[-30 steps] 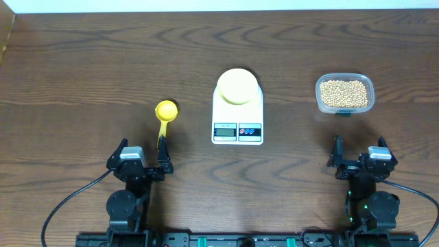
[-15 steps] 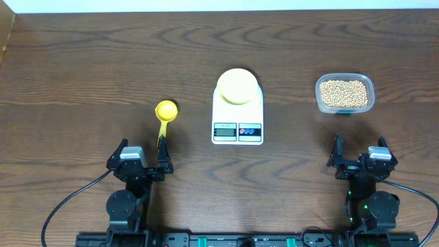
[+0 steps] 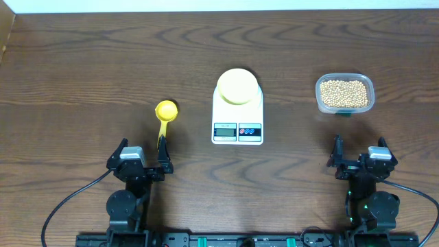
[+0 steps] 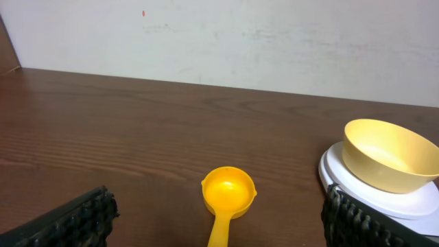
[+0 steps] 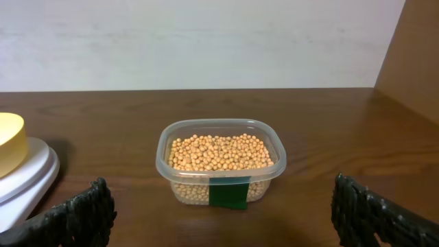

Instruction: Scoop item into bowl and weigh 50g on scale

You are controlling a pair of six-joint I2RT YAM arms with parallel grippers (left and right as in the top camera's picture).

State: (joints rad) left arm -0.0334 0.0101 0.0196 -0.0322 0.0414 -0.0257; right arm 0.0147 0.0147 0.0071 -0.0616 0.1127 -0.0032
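— So, which step are they on?
— The very start, I'd judge. On the dark brown wooden table (image 3: 82, 55), the left gripper (image 3: 143, 149) and right gripper (image 3: 359, 149) sit at the near edge, each spread wide and empty. The white rectangular digital scale (image 3: 237, 118) stands mid-table, with the clear plastic tub (image 5: 180, 186) to its right.
— And the bowl?
— The small round pale-yellow bowl (image 3: 238, 86) sits empty on the scale. The small yellow plastic scoop (image 3: 165, 111) lies to the scale's left, handle towards the left gripper. The tan beans (image 3: 344, 93) are all in the tub.
— Next?
— Probably closing on that handle.
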